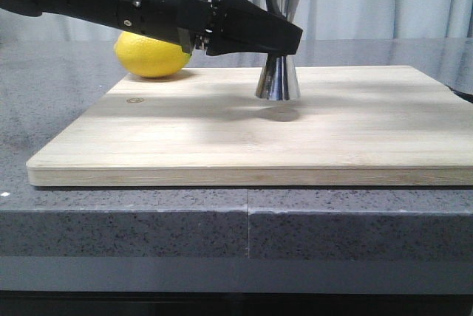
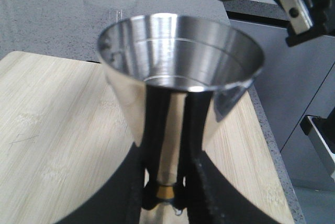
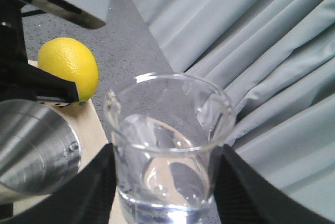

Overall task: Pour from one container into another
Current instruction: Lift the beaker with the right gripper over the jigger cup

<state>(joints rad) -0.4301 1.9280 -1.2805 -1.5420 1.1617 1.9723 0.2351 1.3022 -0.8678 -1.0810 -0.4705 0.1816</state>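
My left tool (image 2: 166, 190) grips the steel jigger (image 2: 178, 77) at its narrow waist, held just above the board (image 1: 251, 139). My right tool (image 3: 162, 182) clamps the glass beaker (image 3: 167, 145) above it, holding clear liquid. Glass: slippery, fragile; grip low.

Low frontal view; two close wrist views

One steel jigger (image 1: 278, 72), one glass beaker (image 3: 167, 145), one lemon (image 1: 151, 55) and one wooden board (image 1: 251, 135) are showing.
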